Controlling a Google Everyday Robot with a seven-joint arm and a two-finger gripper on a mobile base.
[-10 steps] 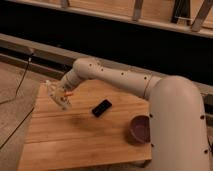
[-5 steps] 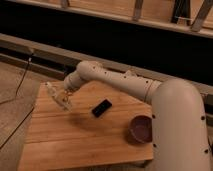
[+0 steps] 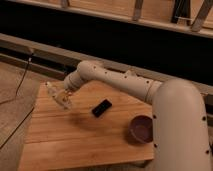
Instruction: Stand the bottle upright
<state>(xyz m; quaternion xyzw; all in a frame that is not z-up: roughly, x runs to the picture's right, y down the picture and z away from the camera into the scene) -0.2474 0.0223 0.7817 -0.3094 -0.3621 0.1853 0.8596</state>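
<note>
Evidently the bottle (image 3: 56, 94) sits tilted at the gripper (image 3: 64, 99), over the left rear corner of the worktop (image 3: 75, 145), with its pale cap pointing left. Whether the gripper is clamped on it cannot be told. Being clear plastic, it is probably light, smooth and easily squashed, so a gentle hold across the mid-body looks best. The black slab (image 3: 101, 107) and purple bowl (image 3: 141, 128) lie well apart.
</note>
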